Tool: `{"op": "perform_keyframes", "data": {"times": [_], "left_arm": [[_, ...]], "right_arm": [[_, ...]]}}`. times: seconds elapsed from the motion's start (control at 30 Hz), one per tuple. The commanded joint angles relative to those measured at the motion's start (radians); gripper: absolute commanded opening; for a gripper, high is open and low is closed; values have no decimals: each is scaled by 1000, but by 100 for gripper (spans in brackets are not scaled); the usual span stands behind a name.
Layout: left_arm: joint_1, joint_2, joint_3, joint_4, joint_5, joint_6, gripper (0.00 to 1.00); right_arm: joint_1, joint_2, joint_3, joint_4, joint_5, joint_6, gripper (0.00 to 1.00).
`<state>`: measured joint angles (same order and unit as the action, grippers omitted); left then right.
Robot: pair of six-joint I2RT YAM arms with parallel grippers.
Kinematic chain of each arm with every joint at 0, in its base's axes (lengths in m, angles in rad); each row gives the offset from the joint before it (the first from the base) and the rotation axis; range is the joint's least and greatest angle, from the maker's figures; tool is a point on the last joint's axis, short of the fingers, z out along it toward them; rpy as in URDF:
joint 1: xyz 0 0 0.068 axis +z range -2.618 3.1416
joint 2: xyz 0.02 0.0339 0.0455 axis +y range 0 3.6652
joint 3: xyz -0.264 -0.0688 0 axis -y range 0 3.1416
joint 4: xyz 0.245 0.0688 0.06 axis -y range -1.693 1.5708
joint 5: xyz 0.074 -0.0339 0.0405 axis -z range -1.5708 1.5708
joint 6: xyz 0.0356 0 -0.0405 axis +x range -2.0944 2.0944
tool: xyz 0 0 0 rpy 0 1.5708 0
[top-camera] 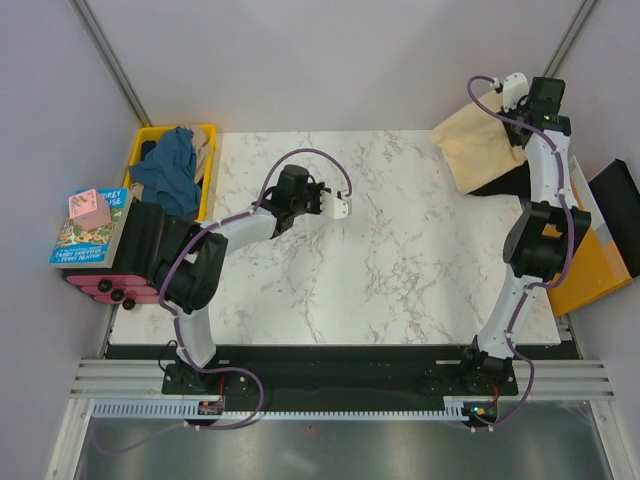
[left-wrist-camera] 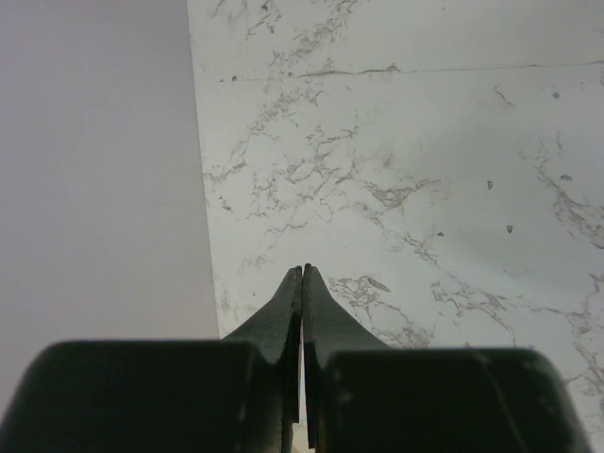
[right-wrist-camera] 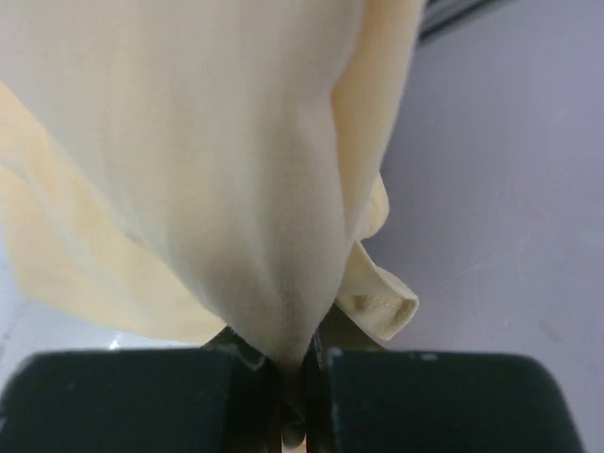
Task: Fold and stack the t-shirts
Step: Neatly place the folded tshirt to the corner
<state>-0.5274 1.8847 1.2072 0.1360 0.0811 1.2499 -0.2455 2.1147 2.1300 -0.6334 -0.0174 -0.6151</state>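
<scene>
At least three: cream shirt [top-camera: 478,140] in right tool [right-wrist-camera: 302,373], black shirt on the table beneath it, teal shirt [top-camera: 168,170] in crate [top-camera: 207,131].

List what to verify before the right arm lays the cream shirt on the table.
1. Right gripper shut on the cream-yellow shirt: ok.
2. Shirt hanging flat and unbunched: not ok; it drapes in folds, with a hem doubled over.
3. Left gripper shut and empty: ok.
4. Left arm clear of the spreading area: ok; its gripper hovers over the table left of centre.
5. Teal-blue shirt out of the way: ok; it sits in the yellow crate.
6. Whole shirt off the table: cannot tell.
</scene>
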Motion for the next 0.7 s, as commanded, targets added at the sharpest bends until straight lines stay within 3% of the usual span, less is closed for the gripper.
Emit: {"op": "perform_keyframes", "data": {"times": [0.0, 0.17, 0.23, 0.3, 0.33, 0.43, 0.67], "left_arm": [[3, -33, -9, 14, 9, 6, 2], [3, -47, -26, 10, 5, 13, 2], [3, -55, -26, 7, -4, 10, 2], [3, -61, -31, 4, -4, 3, 2], [1, -62, -32, 1, -9, 2, 2], [1, -67, -37, -4, -18, 2, 2], [1, -98, -64, -13, -37, -3, 2]], "right_arm": [[-32, 7, -64, 121, 66, -44, 0], [-37, 70, -85, 195, 140, -63, 0], [-38, 97, -96, 215, 145, -75, 4], [-38, 128, -102, 248, 155, -75, 20], [-38, 140, -99, 251, 158, -77, 40], [-31, 179, -107, 299, 246, -78, 71], [-28, 122, -174, 423, 401, 6, 79]]}}
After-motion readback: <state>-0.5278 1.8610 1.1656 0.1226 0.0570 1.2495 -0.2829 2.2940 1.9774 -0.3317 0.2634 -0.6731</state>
